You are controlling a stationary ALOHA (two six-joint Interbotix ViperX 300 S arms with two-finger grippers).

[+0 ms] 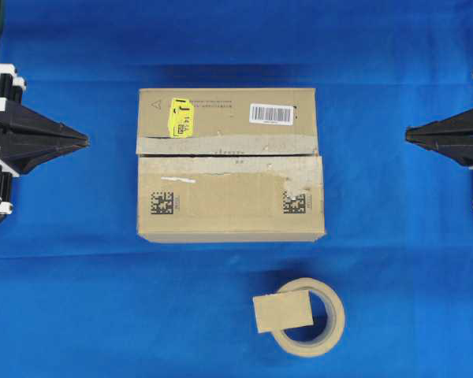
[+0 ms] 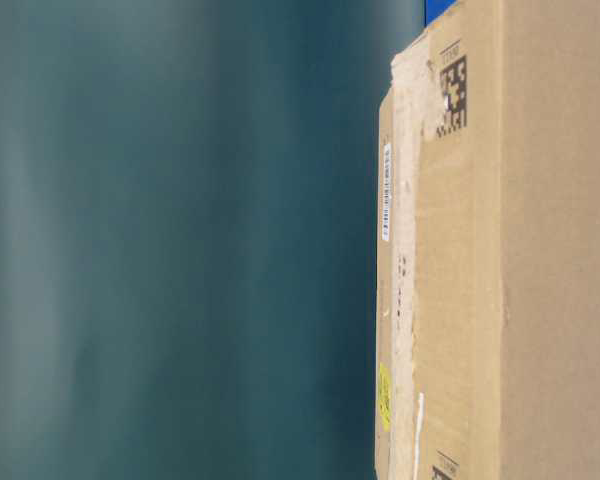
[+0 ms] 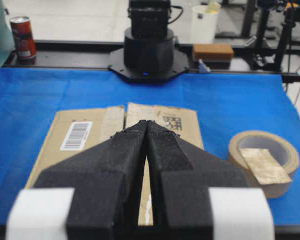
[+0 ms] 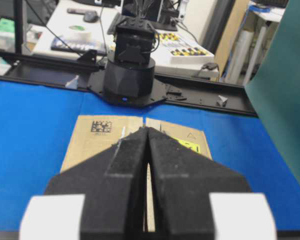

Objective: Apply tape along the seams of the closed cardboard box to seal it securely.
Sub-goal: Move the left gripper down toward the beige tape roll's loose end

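Box (image 1: 230, 164) mid-cloth (image 1: 79, 299), flaps closed, seam (image 1: 229, 154) running left-right (old tape residue along it). Tape (image 1: 282, 312) lies on roll (image 1: 328, 318), near box's front. Left gripper (image 1: 87, 142) and right gripper (image 1: 407, 135) flank box, apart from it, jaws pressed together, empty.

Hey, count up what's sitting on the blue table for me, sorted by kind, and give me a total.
Cardboard box: 1
Tape roll: 1
Cut piece of tan tape, lying on the roll: 1
Total: 3
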